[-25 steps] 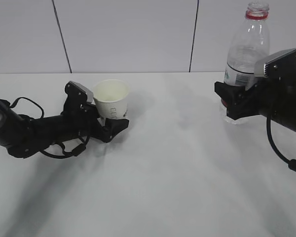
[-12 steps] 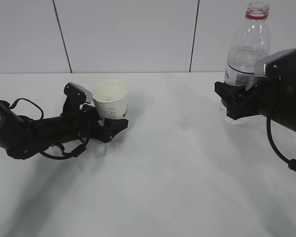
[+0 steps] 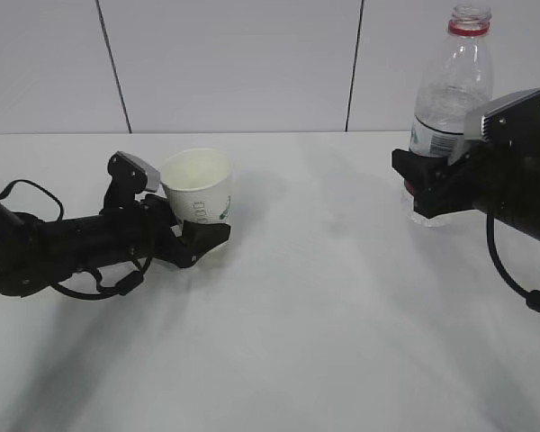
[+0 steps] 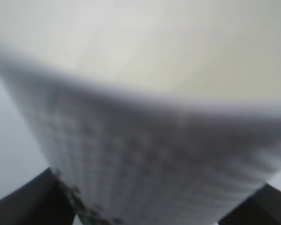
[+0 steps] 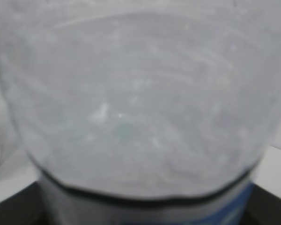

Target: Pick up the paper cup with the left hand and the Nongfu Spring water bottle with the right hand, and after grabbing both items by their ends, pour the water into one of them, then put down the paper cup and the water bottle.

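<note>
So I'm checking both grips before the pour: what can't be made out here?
- paper cup base: exterior view, left hand fingers cover it.
- Cup print: left wrist view, blurred.
- Nongfu Spring water bottle bottom: exterior view, right hand hides it; right wrist view too blurred.

White table [image 3: 324, 342], pale wall panels [image 3: 234, 63], 2 dark seams [image 3: 112, 63]
</note>
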You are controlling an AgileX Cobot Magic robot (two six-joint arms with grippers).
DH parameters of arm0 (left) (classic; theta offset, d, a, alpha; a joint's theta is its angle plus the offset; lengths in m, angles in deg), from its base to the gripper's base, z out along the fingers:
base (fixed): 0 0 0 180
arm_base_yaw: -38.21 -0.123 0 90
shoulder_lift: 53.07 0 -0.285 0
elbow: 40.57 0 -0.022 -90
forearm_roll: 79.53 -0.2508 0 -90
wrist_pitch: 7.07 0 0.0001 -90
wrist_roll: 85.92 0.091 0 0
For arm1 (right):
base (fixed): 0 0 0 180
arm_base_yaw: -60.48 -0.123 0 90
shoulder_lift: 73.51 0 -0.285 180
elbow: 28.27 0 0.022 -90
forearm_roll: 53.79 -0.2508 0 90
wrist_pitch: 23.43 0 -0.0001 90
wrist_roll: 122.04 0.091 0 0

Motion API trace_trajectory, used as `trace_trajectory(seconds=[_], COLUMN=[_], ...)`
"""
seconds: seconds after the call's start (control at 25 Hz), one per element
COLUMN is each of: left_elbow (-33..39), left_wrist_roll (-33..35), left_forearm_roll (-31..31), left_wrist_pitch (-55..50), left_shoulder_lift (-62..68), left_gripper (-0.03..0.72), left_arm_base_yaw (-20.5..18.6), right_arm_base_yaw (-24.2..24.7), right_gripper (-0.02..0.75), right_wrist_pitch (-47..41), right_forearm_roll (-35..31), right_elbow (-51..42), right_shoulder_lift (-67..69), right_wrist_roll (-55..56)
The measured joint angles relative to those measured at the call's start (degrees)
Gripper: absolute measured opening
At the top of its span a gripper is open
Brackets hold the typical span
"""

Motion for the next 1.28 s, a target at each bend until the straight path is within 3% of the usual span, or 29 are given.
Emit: trace_trajectory(seconds=[0.68,1.28], left_elbow=[9.3,10.7], left_wrist_roll=[-1.8,-14.6], left_forearm_roll=[-5.8,-19.8], left_wrist_pitch=[-1.7,0.7], left_shoulder_lift=[-14.5,-24.0], left_gripper=[0.588,0.587], left_arm_base_yaw=[-2.6,-2.6], right_arm_base_yaw=[0.0,0.0], right_gripper=[0.496,0.495], right_wrist_pitch=[-0.3,-4.4], right_forearm_roll=[1.9,7.1], right_elbow=[0.0,-2.8], right_shoulder_lift=[-0.3,-7.3], right_wrist_roll=[0.2,4.7])
